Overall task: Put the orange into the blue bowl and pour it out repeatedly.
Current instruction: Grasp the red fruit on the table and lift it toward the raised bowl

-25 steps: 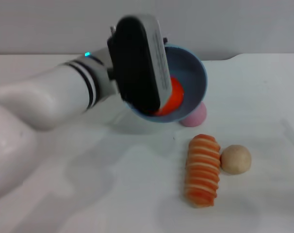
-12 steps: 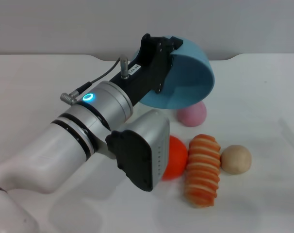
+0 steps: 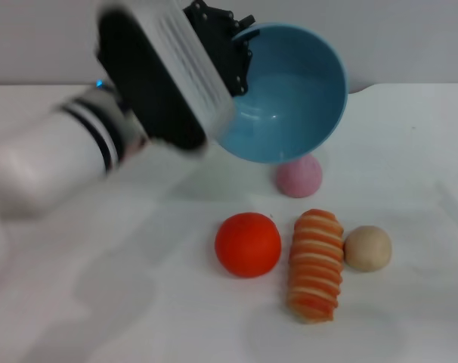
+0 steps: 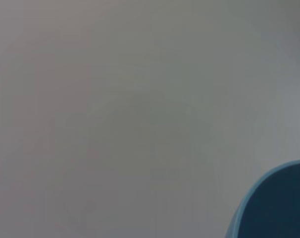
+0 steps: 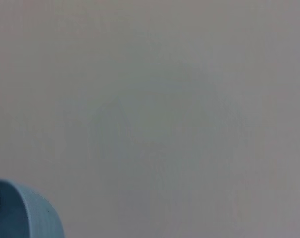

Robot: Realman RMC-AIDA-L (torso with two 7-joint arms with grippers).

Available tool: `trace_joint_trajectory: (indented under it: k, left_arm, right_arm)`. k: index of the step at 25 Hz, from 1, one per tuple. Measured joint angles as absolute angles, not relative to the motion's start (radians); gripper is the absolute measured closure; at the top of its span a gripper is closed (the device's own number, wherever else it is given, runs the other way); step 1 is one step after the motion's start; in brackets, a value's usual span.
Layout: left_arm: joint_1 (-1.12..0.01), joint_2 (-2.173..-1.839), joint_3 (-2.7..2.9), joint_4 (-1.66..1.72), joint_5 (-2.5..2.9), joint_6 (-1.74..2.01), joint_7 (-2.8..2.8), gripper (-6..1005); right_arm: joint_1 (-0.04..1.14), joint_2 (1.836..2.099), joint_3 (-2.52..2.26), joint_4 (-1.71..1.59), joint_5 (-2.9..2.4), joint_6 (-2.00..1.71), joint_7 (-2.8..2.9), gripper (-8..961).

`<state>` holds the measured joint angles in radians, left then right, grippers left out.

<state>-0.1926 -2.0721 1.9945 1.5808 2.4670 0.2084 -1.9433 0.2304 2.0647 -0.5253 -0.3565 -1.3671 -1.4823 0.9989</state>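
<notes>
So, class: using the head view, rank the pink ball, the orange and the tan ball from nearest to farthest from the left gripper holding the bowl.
1. Pink ball: just under the blue bowl held by the left gripper.
2. Orange: on the table nearer the robot, left of the striped loaf.
3. Tan ball: right of the loaf.

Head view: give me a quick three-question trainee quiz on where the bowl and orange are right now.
1. True or false: the orange lies inside the bowl.
2. Which thing lies right beside the orange, on the robot's right? A) pink ball B) striped loaf C) tan ball
3. Fill in: the left gripper holds the bowl by its ____, lifted off the table and tilted.

Key
1. False: the orange is on the table and the bowl is empty.
2. B, the striped loaf; the tan ball is beyond it and the pink ball sits under the bowl.
3. rim
</notes>
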Motion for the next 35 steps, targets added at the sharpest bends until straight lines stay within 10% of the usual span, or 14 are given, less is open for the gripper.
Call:
trace_joint_trajectory:
  k: [11,35]
  left_arm:
    - [-0.548,-2.062,1.551,1.412,2.569,0.999,-2.524,999]
    - [-0.55,-2.064,1.537,1.374,2.534,0.974,-2.554,1000]
  right_arm:
    - [0.311,2.057,-0.526,-0.683,-1.803,-1.467,1.527,285]
    - [0.696,2.081,-1.155,-0.606,-2.028,-1.245,1.88,285]
